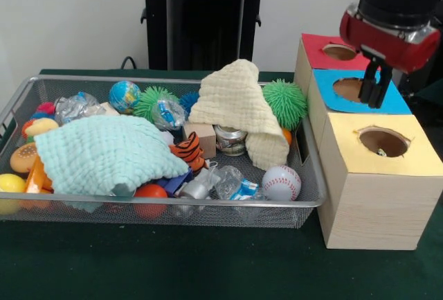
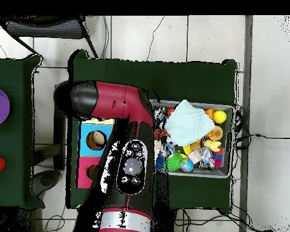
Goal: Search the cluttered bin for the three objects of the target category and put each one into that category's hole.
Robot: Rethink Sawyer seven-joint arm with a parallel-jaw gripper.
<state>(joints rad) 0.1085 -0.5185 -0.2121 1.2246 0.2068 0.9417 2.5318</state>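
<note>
The wire mesh bin (image 1: pixel 173 203) sits on the green table, full of toys; it also shows in the overhead view (image 2: pixel 232 140). No polka-dot fabric piece shows in the bin in either view. My gripper (image 1: pixel 375 100) hangs over the yellow-topped box, right of the bin, with its jaws close together and nothing in them. The yellow-topped box (image 1: pixel 387 168) stands nearest the camera, and its round hole (image 1: pixel 384 140) shows a small pale speck inside. In the overhead view my arm (image 2: pixel 132 163) covers the gripper and most of the yellow box.
A mint-green waffle cloth (image 1: pixel 104 151) covers the bin's left half, and a cream waffle cloth (image 1: pixel 242 109) drapes over toys in the middle. A baseball (image 1: pixel 281 183), a green spiky ball (image 1: pixel 284 102), a globe ball (image 1: pixel 124 96) and crumpled plastic lie around. The red-topped box (image 1: pixel 325 50) stands farthest.
</note>
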